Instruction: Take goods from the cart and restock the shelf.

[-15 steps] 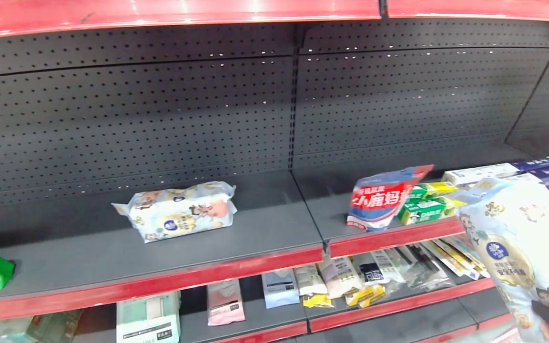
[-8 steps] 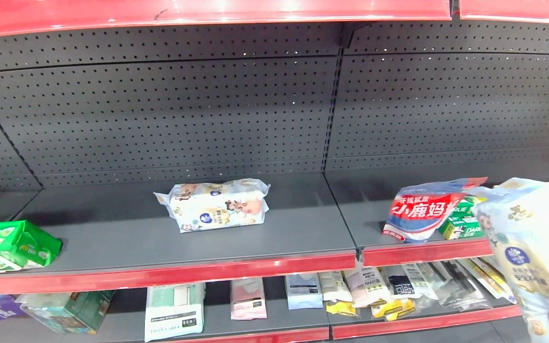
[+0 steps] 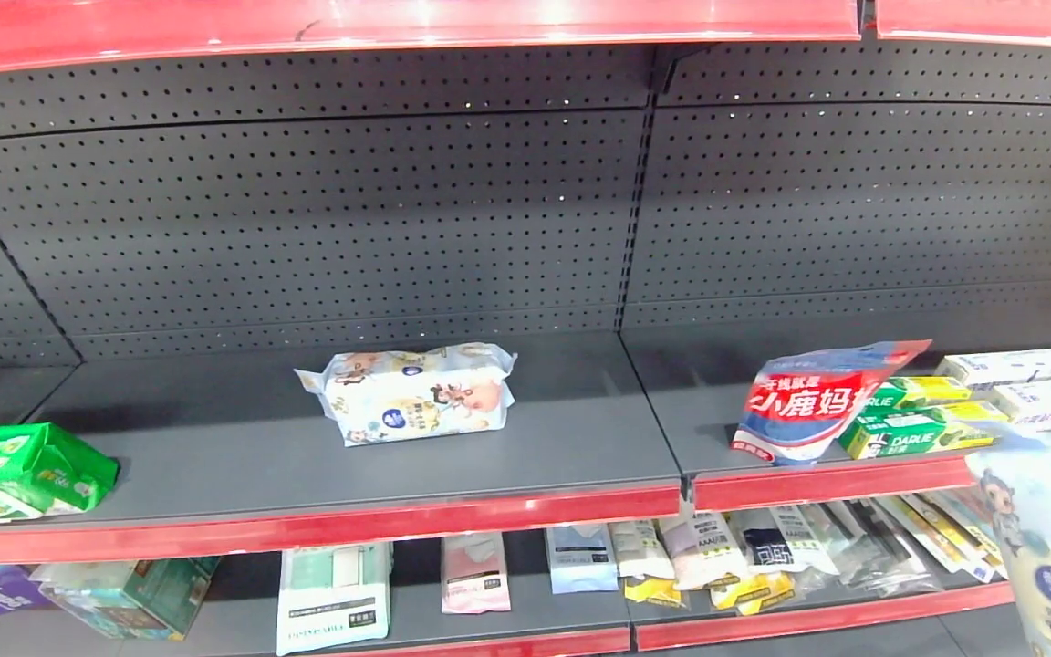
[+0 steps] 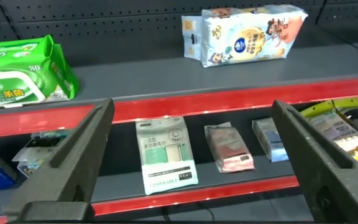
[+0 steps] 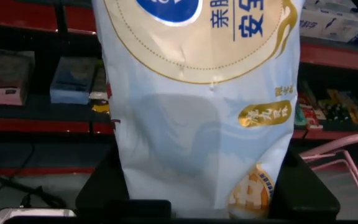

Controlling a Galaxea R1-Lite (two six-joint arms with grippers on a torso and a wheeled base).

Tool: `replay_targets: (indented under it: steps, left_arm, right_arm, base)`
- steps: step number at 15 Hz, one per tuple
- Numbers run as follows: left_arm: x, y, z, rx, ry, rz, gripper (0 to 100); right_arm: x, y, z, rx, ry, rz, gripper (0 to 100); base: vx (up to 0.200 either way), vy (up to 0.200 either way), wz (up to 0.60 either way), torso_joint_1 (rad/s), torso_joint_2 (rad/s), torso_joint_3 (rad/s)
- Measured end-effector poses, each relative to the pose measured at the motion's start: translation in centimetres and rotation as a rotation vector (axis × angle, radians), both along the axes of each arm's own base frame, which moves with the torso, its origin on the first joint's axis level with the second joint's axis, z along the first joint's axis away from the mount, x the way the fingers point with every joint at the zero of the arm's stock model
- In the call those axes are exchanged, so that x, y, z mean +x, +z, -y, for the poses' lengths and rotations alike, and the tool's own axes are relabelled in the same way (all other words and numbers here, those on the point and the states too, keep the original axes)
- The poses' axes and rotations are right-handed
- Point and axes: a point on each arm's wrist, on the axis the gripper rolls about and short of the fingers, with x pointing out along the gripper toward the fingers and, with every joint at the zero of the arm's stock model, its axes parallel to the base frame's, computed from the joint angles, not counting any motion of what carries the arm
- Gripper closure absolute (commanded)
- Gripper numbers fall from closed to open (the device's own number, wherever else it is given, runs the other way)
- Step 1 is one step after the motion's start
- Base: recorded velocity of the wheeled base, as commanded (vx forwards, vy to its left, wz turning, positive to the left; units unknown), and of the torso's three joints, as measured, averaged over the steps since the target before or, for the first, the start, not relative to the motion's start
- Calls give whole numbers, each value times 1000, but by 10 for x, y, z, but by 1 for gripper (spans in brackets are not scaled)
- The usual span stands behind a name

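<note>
Gripping a pale-blue soft pack (image 5: 197, 112) printed with cartoons, our right gripper (image 5: 201, 193) holds it upright, long axis vertical; our left gripper (image 4: 192, 107) gapes empty.

I'm looking at a dark grey perforated back panel (image 3: 306, 210) running across the whole width behind the shelf (image 3: 215, 447), with a vertical upright (image 3: 637, 192) splitting it into bays. Red edge strips (image 3: 306, 526) are lining the front of each grey deck, and the red strip overhead (image 3: 398, 23) is catching bright glare. Through the right wrist camera I'm seeing grey floor (image 5: 55, 180) with a black cable (image 5: 5, 182) lying across it
</note>
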Motion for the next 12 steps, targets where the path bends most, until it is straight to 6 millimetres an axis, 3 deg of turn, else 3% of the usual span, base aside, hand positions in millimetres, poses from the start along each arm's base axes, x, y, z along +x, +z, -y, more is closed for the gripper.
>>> replay_targets:
  steps: [4, 7, 9, 12]
  left_arm:
    - [0, 18, 0, -21, 10, 10, 0]
    - [12, 67, 0, -57, 45, -8, 0]
    - [46, 96, 0, -12, 38, -116, 0]
    - [122, 117, -2, 161, -62, -310, 0]
  right_arm:
    - [-2, 3, 0, -29, -4, 122, 100]
    - [-1, -7, 2, -34, -76, 95, 100]
    - [0, -10, 2, -37, -86, 90, 100]
    - [0, -10, 2, -37, -87, 89, 100]
  base:
    - [0, 0, 0, 0, 0, 0]
    - [0, 0, 0, 0, 0, 0]
    - [0, 0, 0, 0, 0, 0]
    - [0, 0, 0, 0, 0, 0]
